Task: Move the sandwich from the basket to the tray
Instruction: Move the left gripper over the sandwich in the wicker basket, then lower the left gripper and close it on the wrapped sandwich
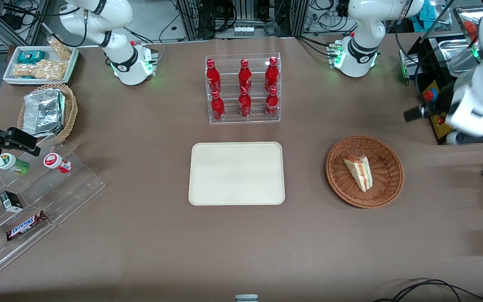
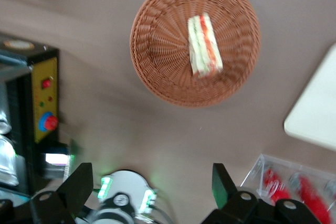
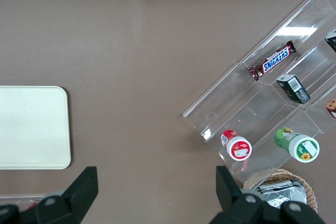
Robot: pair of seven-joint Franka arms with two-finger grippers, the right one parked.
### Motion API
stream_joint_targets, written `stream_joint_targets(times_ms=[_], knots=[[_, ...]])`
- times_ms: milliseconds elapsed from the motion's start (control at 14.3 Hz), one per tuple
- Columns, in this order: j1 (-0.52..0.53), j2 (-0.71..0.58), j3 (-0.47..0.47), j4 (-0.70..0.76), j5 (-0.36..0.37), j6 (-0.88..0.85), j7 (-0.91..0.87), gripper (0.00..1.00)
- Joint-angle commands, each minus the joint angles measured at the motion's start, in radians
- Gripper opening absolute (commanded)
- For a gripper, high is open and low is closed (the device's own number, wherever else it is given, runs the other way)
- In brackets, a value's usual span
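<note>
Lying on its side in the reddish-brown wicker basket [image 1: 365, 171], the sandwich [image 1: 359, 172] shows its red-orange and pale filling layers along one long edge. It sits close to the basket's middle, clear of the woven rim, which leaves room on both flat faces for a pinch from above. The basket stands on the bench [image 1: 241, 243] at the right of the front frame, toward the working arm's end.

The left arm's hand [image 2: 152, 184] hangs high above the bench with nothing in it. Its two dark fingers [image 2: 79, 182] stand wide apart, a spread ample for the width of the wedge. In the front view the hand appears at the right edge of the frame, above the basket in the picture and not yet over it.

The cream-beige tray [image 1: 236, 173] lies flat at the centre of the front frame, beside the basket and well apart from it. Its surface is bare, so the sandwich can be set down anywhere within the low rim. A clear rack of red bottles [image 1: 243, 88] stands farther from the front camera than the tray and is judged to lie outside the transfer path.
</note>
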Motion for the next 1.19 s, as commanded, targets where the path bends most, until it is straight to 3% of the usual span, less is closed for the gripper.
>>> stream_joint_targets(times_ms=[0,349,698,1116], knots=[[-0.003,0.080,-0.007,-0.037,0.010,0.111,-0.137,1.00],[-0.006,0.074,-0.009,-0.371,0.008,0.525,-0.225,1.00],[-0.028,0.079,-0.012,-0.559,0.007,0.784,-0.304,1.00],[-0.028,0.093,-0.012,-0.585,0.007,0.823,-0.321,1.00]])
